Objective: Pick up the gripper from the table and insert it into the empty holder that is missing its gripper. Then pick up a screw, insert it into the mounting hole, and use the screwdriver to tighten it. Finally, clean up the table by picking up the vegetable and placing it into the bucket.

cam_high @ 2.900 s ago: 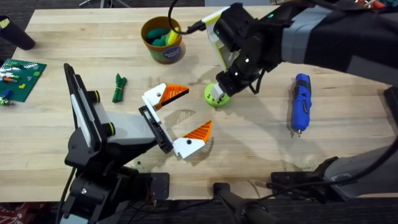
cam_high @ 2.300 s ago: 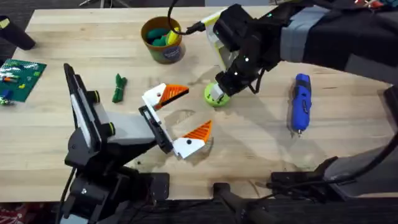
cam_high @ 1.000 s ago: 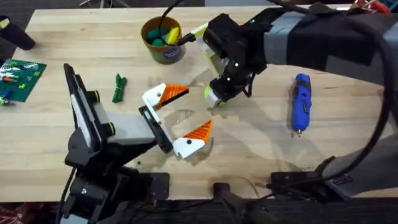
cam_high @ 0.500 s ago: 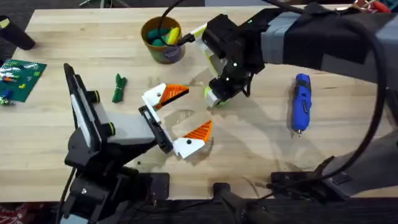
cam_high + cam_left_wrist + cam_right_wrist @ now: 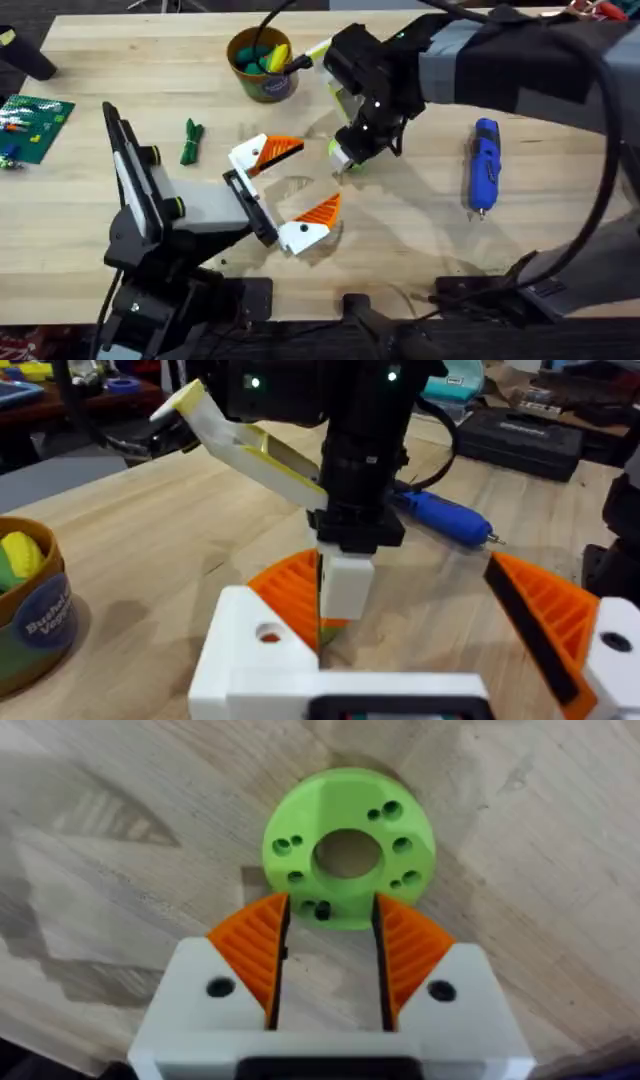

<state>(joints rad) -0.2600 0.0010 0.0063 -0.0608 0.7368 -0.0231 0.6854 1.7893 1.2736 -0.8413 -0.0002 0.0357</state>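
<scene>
My right gripper (image 5: pixel 343 158) points down at the lime-green ring (image 5: pixel 330 805) on the table. Its orange pads (image 5: pixel 255 948) stand apart on either side of the ring's near edge, open. A small dark spot on the ring sits between them; I cannot tell whether it is the screw. My left gripper (image 5: pixel 312 178) hovers open and empty just left of the ring. The blue screwdriver (image 5: pixel 484 165) lies to the right. The dark green vegetable (image 5: pixel 190 140) lies at the left, and the yellow bucket (image 5: pixel 262 65) stands at the back. The holder is on my left gripper.
A green brick plate (image 5: pixel 35 118) with small pieces lies at the far left edge. The bucket holds green and yellow toy pieces. The right arm stretches across the back right of the table, above the screwdriver (image 5: pixel 440 518).
The right arm has swung a little to the left, its gripper staying down at the ring; in the last half second it is still. The left arm has not moved.
</scene>
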